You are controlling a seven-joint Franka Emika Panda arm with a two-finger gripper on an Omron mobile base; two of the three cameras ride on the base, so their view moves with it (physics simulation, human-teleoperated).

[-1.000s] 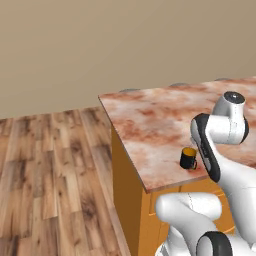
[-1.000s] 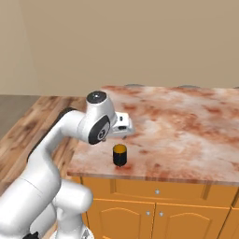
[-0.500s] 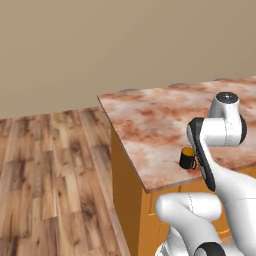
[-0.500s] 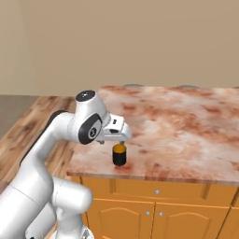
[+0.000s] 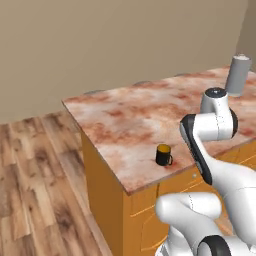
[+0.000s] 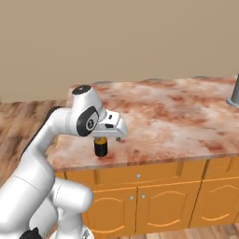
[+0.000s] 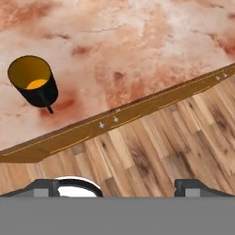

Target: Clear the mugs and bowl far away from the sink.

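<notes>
One mug, the black one with orange inside (image 5: 163,155), stands upright near the front edge of the marbled counter (image 5: 130,120). In the right base view this black mug (image 6: 100,147) is partly covered by my hand, with my gripper (image 6: 116,133) just above it and to its right. In the hand view the black mug (image 7: 33,82) lies at the upper left, and my gripper (image 7: 119,186) is open with nothing between its widely spread fingertips (image 7: 46,186). The green mug, the bowl and the sink are out of view.
A tall grey cylinder (image 5: 238,75) stands at the far right of the counter, at the picture's edge in the right base view (image 6: 233,95). Orange cabinet doors (image 6: 154,205) run below the counter. Wooden floor (image 5: 35,190) lies to the left.
The base has driven, so both base views have shifted and the grey cylinder has come into sight. The arm has swung, and the hand now sits more to the mug's right.
</notes>
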